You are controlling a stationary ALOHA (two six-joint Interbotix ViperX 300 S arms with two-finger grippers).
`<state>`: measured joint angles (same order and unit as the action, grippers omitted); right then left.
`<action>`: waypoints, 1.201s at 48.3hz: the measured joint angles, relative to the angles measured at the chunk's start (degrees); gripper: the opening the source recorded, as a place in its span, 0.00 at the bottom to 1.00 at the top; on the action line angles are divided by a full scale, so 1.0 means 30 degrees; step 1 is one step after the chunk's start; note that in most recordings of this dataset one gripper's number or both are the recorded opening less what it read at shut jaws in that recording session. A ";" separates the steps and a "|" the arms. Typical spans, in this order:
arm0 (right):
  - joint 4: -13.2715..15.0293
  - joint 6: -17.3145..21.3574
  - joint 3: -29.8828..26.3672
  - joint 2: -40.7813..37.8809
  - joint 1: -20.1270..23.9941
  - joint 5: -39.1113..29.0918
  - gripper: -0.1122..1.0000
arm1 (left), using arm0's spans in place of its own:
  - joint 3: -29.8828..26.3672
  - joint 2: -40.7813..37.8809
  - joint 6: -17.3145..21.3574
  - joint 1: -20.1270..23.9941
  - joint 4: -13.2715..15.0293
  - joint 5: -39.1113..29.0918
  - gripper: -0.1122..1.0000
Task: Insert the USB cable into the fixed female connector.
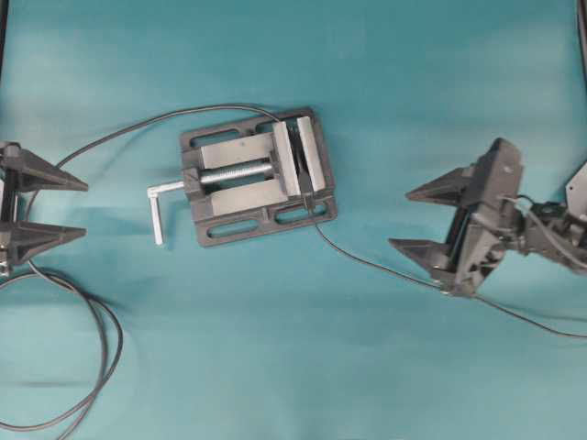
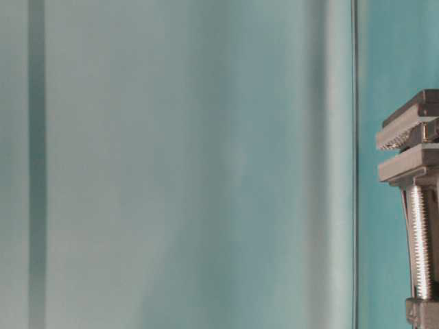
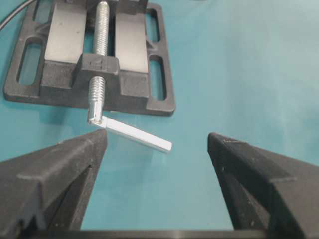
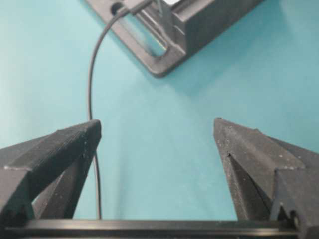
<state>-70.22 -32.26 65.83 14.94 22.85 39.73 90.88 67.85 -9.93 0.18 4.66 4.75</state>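
Your cable [image 1: 385, 268] runs from the vise [image 1: 259, 176] toward four o'clock, under the wide-open, empty right claw [image 1: 420, 220]; the plug seems seated at the vise. Snagging that cable could pull it out. Left claw [image 1: 66, 209] at nine o'clock gapes empty.

no text, label, brand, number or sign can be read in any view except a 4 on the vise's screw block. the vise [image 1: 257, 176] otherwise shows only bare cast metal and a plain screw, the teal table [image 1: 385, 82] is unmarked, and the black fingers [image 3: 55, 174] of both arms carry no lettering.
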 measured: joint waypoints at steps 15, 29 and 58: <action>0.3545 0.0029 0.3135 0.5918 0.0000 -0.0059 0.93 | -0.0029 0.0000 0.0000 0.0000 0.0000 -0.0029 0.99; 0.6064 -0.0234 0.5889 1.1426 -0.0264 -0.0410 0.93 | -0.0029 0.0000 0.0000 0.0000 0.0000 -0.0029 0.99; 0.7559 -0.3105 0.5068 1.3418 -0.8379 -0.7559 0.92 | -0.0029 0.0000 0.0000 0.0000 0.0000 -0.0029 0.99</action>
<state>-47.55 -41.57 81.04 55.20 -2.29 17.05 90.79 67.85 -9.93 0.18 4.66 4.66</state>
